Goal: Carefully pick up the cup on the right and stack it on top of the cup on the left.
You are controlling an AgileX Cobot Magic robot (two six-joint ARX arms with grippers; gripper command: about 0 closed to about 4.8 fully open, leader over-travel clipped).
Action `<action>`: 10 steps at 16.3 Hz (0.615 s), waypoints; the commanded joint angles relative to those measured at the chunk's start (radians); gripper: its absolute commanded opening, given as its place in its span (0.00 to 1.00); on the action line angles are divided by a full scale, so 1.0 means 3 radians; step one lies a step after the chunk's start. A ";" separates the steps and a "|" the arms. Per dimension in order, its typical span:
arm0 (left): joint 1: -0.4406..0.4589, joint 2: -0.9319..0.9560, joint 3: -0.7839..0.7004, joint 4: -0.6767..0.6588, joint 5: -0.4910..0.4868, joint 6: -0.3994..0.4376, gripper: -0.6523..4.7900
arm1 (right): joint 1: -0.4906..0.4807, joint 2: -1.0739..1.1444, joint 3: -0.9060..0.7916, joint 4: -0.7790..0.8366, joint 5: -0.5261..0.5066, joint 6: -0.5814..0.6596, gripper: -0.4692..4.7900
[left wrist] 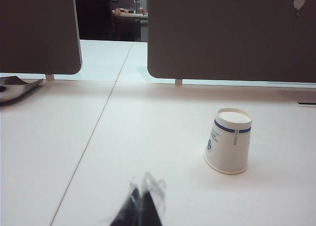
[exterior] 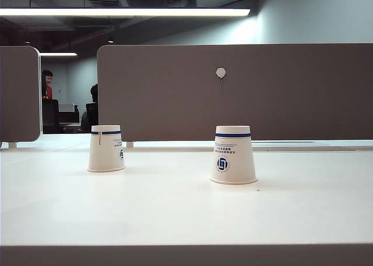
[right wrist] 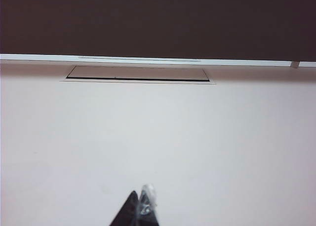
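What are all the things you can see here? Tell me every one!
cups: 2, white with a blue band, upside down on the table; left cup, right cup, standing apart
table: 1, white, under both cups
divider panels: 2, grey, behind the table; big one, small one
cable hatch: 1, white, flush in the table by the big panel
people: 2, far off, seen through the gap between the panels
left gripper: 1, black, jaws shut, empty, short of the left cup
right gripper: 1, black, jaws shut, empty, over bare table
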 commanded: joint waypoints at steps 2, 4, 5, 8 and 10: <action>0.0000 0.0000 0.0005 0.0023 0.0008 0.0023 0.11 | 0.0000 -0.0005 0.0003 0.0069 -0.0010 0.0001 0.09; 0.0000 0.0000 0.0005 0.0024 0.0009 0.0023 0.11 | 0.0000 -0.0005 0.0003 0.0072 -0.0011 0.0001 0.09; 0.0000 0.0000 0.0005 0.0024 0.0009 0.0018 0.11 | 0.0000 -0.0005 0.0003 0.0075 -0.0011 0.0001 0.09; 0.0000 0.0000 0.0005 0.0024 0.0010 0.0010 0.11 | 0.0000 -0.0005 0.0003 0.0075 -0.0011 0.0001 0.09; 0.0001 0.0000 0.0005 0.0024 0.0000 0.0014 0.11 | 0.0000 -0.0005 0.0003 0.0072 -0.0011 0.0001 0.09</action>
